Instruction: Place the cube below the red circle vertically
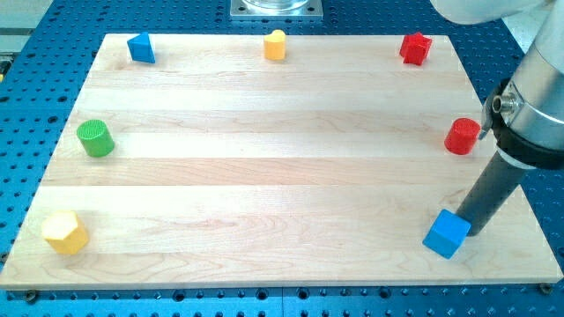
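Observation:
A blue cube (446, 233) lies near the board's bottom right corner. A red circle block (462, 136) stands near the board's right edge, well above the cube. My tip (467, 231) is at the end of the dark rod and rests against the cube's right side. The cube sits slightly left of straight below the red circle.
The wooden board (264, 176) carries other blocks: a blue block (141, 47) at top left, a yellow heart-like block (276, 44) at top middle, a red star-like block (415, 48) at top right, a green cylinder (95, 138) at left, a yellow hexagon (65, 232) at bottom left.

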### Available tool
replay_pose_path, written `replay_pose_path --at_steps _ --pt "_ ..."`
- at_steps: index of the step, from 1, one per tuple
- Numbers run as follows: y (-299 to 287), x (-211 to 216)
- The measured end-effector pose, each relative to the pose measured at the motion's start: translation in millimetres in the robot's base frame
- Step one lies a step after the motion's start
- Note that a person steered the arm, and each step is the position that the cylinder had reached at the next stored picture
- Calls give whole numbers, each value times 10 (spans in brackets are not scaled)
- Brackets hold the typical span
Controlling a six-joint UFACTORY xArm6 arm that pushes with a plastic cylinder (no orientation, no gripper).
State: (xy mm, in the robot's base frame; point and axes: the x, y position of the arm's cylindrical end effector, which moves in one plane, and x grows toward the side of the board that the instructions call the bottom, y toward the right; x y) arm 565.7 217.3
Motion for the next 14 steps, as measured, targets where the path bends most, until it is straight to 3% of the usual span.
replay_pose_path --at_steps 1,2,4,8,9,10,11,14 --pt "-126 -370" --pt "-812 -409" --pt "-325 -13" --pt "174 -252" --pt "-618 -252" --pt "-1035 -63" --pt "-709 324" --pt "-11 134"
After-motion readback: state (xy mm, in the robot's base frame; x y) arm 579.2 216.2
